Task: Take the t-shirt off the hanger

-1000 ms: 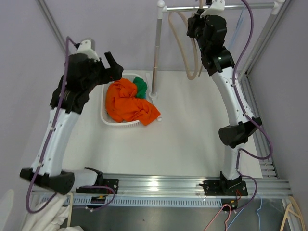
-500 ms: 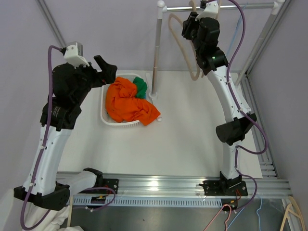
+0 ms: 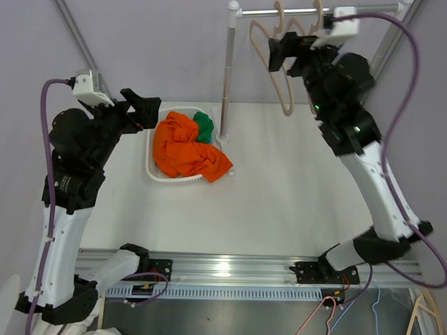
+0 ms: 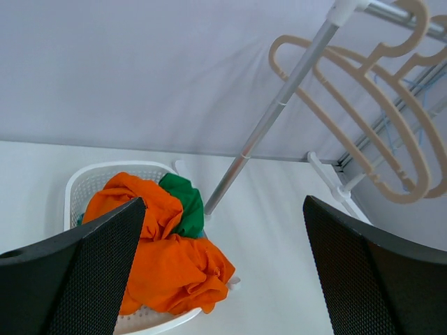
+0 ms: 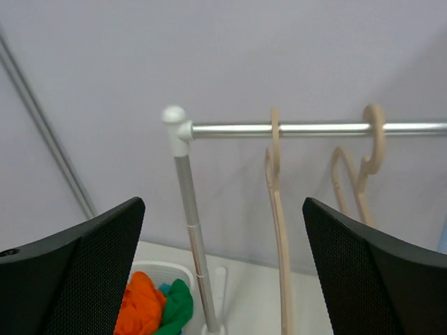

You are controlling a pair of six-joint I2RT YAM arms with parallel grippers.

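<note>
An orange t-shirt (image 3: 185, 150) lies crumpled in the white basket (image 3: 150, 164), spilling over its front rim, with a green garment (image 3: 204, 125) behind it. Two bare beige hangers (image 3: 285, 105) hang on the metal rail (image 3: 265, 11); no cloth is on either. My right gripper (image 3: 283, 59) is open just in front of the hangers, touching nothing. In the right wrist view the nearer hanger (image 5: 278, 209) shows edge-on between my open fingers (image 5: 222, 204). My left gripper (image 3: 150, 110) hovers open above the basket's left side, empty; its wrist view looks down on the orange t-shirt (image 4: 160, 258).
The rail's upright pole (image 3: 225, 77) stands on the table just right of the basket. Grey walls close in behind and at both sides. A slanted frame bar (image 3: 380, 56) runs at the far right.
My right gripper has opened and drawn back to the right, away from the hanger on the rail. My left arm has lifted and swung left, off the basket.
</note>
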